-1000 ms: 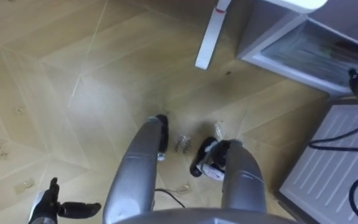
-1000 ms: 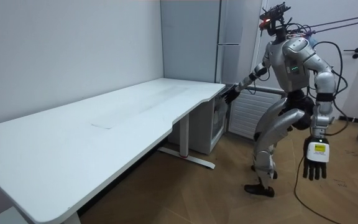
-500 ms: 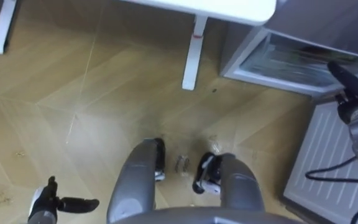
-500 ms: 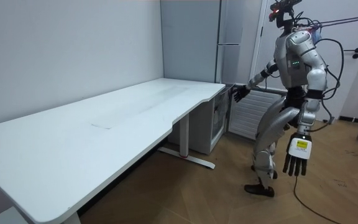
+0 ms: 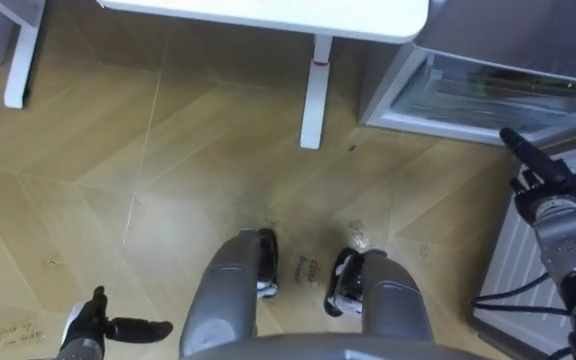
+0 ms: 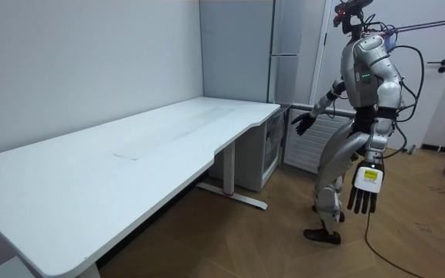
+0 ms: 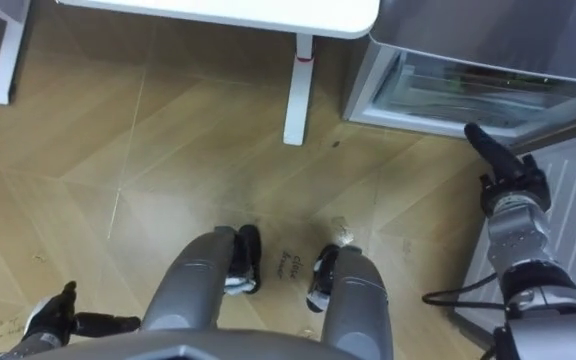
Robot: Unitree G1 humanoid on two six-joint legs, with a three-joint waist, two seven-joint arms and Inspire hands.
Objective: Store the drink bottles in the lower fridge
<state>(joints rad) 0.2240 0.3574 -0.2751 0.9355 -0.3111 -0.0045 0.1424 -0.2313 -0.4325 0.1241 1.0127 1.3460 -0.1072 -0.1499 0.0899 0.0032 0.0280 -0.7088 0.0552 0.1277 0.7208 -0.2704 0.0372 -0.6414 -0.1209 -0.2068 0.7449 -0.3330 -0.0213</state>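
I stand upright on the wooden floor in front of the tall grey fridge (image 6: 284, 46), just past the end of the white table. Its lower fridge (image 5: 468, 95) lies at the upper right of the eye views, and I see shelves inside it. My right hand (image 5: 540, 180) is held out toward it with straight fingers, a little short of its front and holding nothing; it is also in the right eye view (image 7: 508, 172) and the room view (image 6: 304, 122). My left hand (image 5: 103, 327) hangs open and empty at my side (image 6: 364, 188).
The white table (image 6: 130, 162) runs along the wall; its end (image 5: 268, 15) and a white leg (image 5: 313, 95) stand just left of the lower fridge. A white ribbed panel (image 5: 543, 270) lies close by my right arm. Bare floor spreads to my left.
I have straightened up from a forward bend, so the eye views shifted. My right hand drew back a little from the fridge. My left arm swung in closer to my body.
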